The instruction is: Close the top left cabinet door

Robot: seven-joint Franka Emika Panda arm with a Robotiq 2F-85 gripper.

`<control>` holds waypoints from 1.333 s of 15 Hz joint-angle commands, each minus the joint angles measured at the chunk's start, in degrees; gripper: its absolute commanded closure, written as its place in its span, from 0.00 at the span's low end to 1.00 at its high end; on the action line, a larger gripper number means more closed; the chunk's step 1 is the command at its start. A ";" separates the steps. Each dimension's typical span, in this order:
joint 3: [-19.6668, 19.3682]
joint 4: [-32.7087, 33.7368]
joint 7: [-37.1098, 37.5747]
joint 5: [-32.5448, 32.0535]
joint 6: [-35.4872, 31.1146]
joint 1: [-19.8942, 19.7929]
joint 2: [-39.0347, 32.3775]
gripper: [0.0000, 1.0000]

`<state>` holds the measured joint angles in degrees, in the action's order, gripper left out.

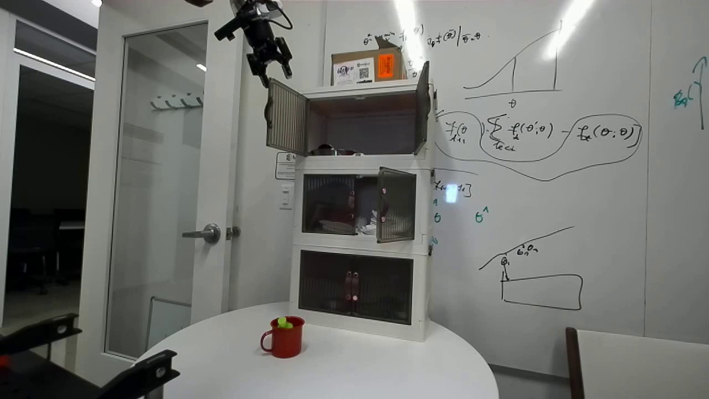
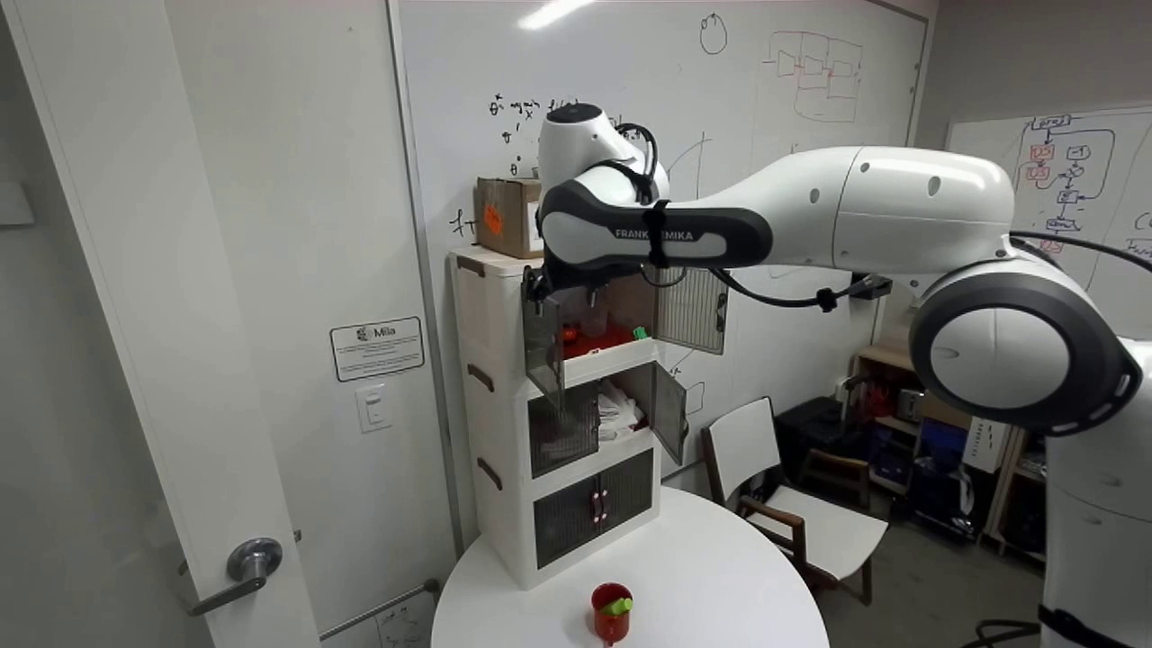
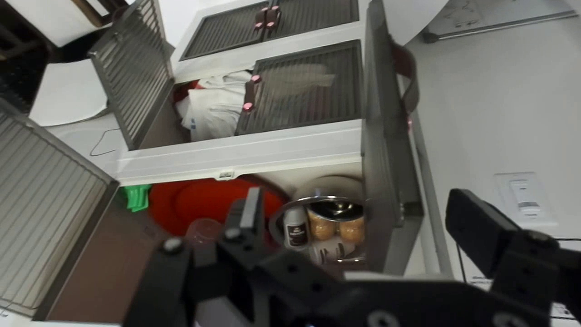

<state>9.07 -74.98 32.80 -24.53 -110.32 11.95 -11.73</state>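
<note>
Hovers with end effector spread near the open top left cabinet door, at 12 o'clock from a red mug in an exterior view.

At the upper left of an exterior view, my tool is black; below, the top left cabinet door is grey with fine vertical stripes, the cabinet white. At lower centre, the mug is red, the item in it lime green, the surface white. Up top, a brown box bears an orange label.
</note>
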 commanded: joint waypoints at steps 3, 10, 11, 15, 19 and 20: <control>-2.05 -0.75 7.51 -12.31 -0.23 0.78 -1.84 0.00; -6.96 -2.52 17.45 -28.93 0.91 -0.53 -1.11 0.00; -7.48 -2.64 17.83 -29.04 1.12 -1.04 -0.91 0.00; -6.31 -4.44 11.23 -15.19 -0.99 -4.54 1.82 0.00; -5.34 -6.39 2.76 -1.19 -0.76 -5.85 5.12 0.00; -5.27 -6.59 0.61 2.33 -0.34 -6.01 5.74 0.00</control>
<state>2.64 -78.31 39.26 -30.80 -110.19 7.41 -9.75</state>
